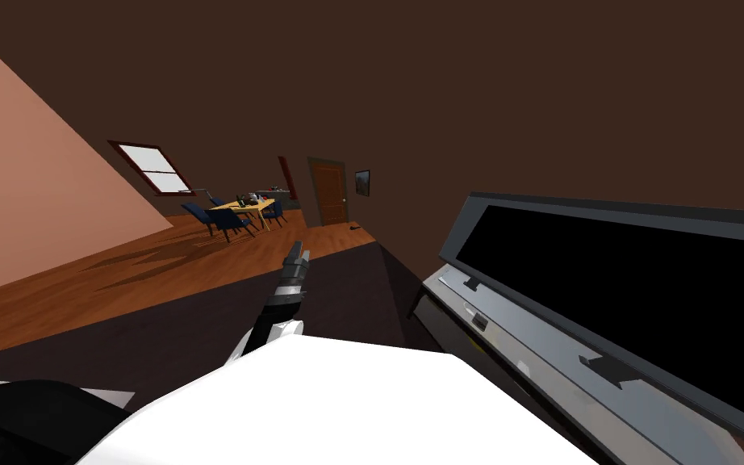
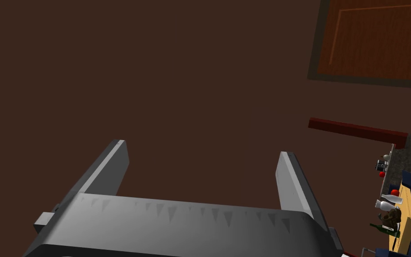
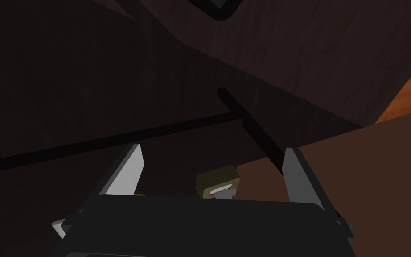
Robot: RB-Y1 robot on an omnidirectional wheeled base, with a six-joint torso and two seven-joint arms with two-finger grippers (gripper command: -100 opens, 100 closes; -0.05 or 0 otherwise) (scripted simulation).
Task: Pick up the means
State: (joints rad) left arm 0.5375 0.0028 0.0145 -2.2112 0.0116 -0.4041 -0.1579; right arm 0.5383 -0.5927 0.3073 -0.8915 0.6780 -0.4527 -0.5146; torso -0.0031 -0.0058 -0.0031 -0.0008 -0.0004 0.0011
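A small olive-brown blocky object [image 3: 217, 182] with a white toothed mark sits low between the fingers of my right gripper [image 3: 212, 150], close to its dark body, which hides its lower part. The fingers stand wide apart and touch nothing. Around the object are dark wooden furniture panels [image 3: 111, 89] with a black bar [image 3: 253, 125] across them. I cannot tell what the object rests on. My left gripper [image 2: 202, 149] is open and holds nothing, facing a dark brown wall. In the head view that gripper [image 1: 296, 258] reaches forward above a dark surface.
A large black screen in a grey frame [image 1: 475, 216] stands on a pale-topped unit close at my right. Far off are a dining table [image 1: 243, 207] with blue chairs, a brown door [image 1: 330, 192] and a window [image 1: 152, 168]. Wooden floor [image 1: 120, 278] stretches to the left.
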